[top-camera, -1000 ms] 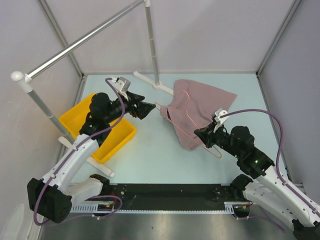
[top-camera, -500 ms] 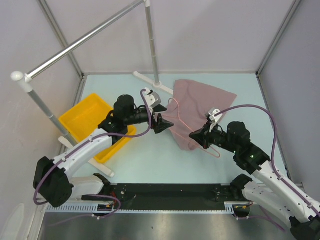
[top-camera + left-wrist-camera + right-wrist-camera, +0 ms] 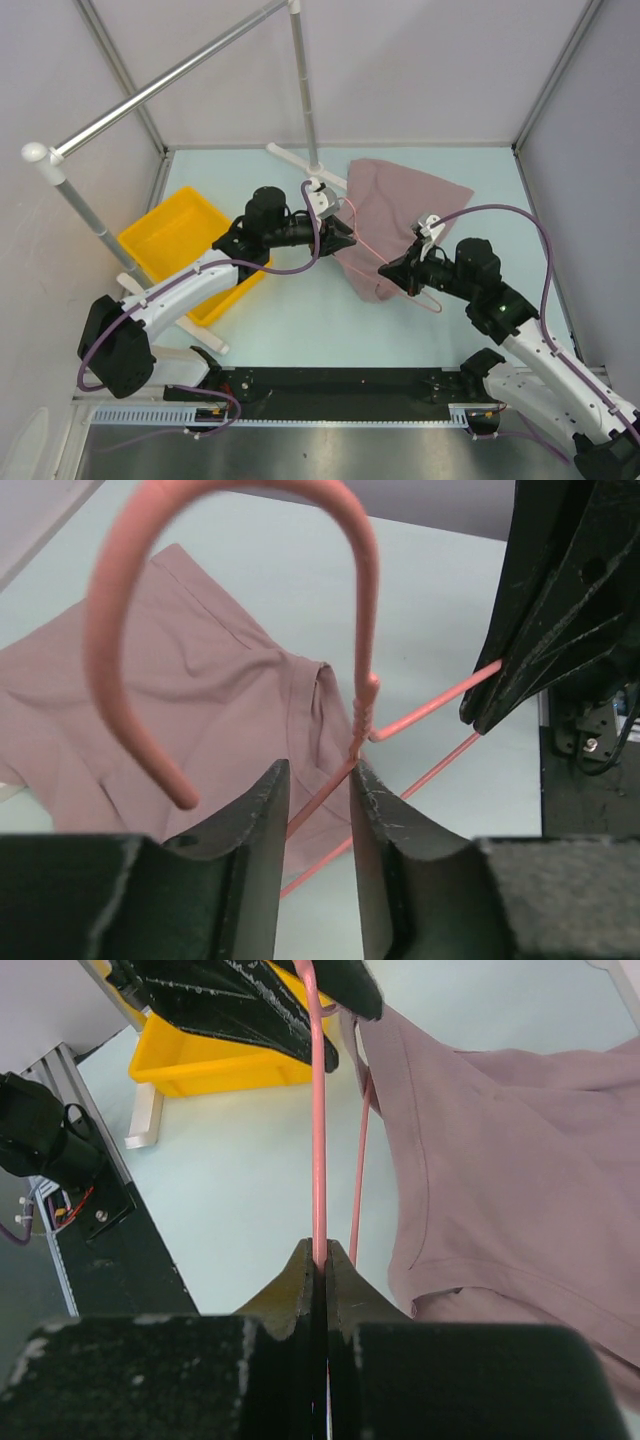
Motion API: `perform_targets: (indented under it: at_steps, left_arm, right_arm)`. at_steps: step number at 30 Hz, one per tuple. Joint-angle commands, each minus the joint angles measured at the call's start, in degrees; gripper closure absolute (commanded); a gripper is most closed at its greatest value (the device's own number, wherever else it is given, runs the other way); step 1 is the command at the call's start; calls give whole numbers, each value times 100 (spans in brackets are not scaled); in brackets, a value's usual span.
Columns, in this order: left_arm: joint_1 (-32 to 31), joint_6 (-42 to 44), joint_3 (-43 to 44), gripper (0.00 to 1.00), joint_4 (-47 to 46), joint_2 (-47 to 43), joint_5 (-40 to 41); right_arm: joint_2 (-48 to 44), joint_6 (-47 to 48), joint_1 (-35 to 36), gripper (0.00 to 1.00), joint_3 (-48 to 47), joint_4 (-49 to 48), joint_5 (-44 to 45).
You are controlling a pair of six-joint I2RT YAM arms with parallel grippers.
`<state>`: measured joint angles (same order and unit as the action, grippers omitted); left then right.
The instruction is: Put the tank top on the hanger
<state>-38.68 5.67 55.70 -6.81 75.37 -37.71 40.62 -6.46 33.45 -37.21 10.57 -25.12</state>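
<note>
The mauve-pink tank top (image 3: 400, 205) lies crumpled on the table at the back, right of centre. The thin pink wire hanger (image 3: 432, 303) is held above its near edge, with the hook (image 3: 365, 600) toward the left arm. My right gripper (image 3: 392, 272) is shut on one wire of the hanger (image 3: 318, 1110), pinched between its tips (image 3: 322, 1252). My left gripper (image 3: 345, 238) straddles the twisted neck below the hook. Its jaws (image 3: 318, 770) stand a narrow gap apart, and the wire touches only the right finger (image 3: 362, 780). In the wrist views the tank top (image 3: 180, 690) (image 3: 500, 1160) lies under the hanger.
A yellow bin (image 3: 185, 235) sits at the left under my left arm. A grey rail (image 3: 170, 78) runs diagonally overhead, carried by an upright post (image 3: 305, 90) whose foot (image 3: 290, 157) rests just left of the tank top's back part. Walls close in the table on three sides.
My left arm swung right from over the yellow bin to the hanger's hook, and its jaws narrowed around the neck. My right gripper kept its hold and shifted slightly left.
</note>
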Motion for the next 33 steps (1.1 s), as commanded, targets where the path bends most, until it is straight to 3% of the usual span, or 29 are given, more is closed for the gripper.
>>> perform_targets:
  at_steps: [1, 7, 9, 15, 18, 22, 29, 31, 33]
  left_arm:
    - [-35, 92, 134, 74, -207, -67, -43]
    - [-52, 66, 37, 90, -207, -67, -96]
    - [-52, 66, 2, 100, -207, -128, -87]
    - [-61, -5, -287, 100, -154, -523, 18]
    - [-157, 56, -490, 100, -32, -795, 500]
    - [-359, 320, -630, 100, 285, -1033, 1064]
    - [-562, 128, -683, 100, 487, -1130, 898]
    - [-562, -13, -780, 100, 470, -1261, 749]
    - [-562, -136, -902, 100, 400, -1332, 582]
  right_arm:
    - [60, -48, -111, 100, -252, -442, 7]
    - [305, -57, -128, 100, -199, -687, 306]
    - [376, -57, -172, 100, -164, -827, 455]
    - [692, 13, -392, 100, -120, -1004, 1000]
    - [894, 48, -497, 93, -181, -1013, 1369]
    - [1026, 74, -577, 84, -234, -1294, 1379]
    - [1413, 391, -594, 81, -208, -1584, 992]
    - [1440, 452, -603, 96, -129, -1672, 948]
    - [1423, 540, -603, 100, -32, -1882, 939]
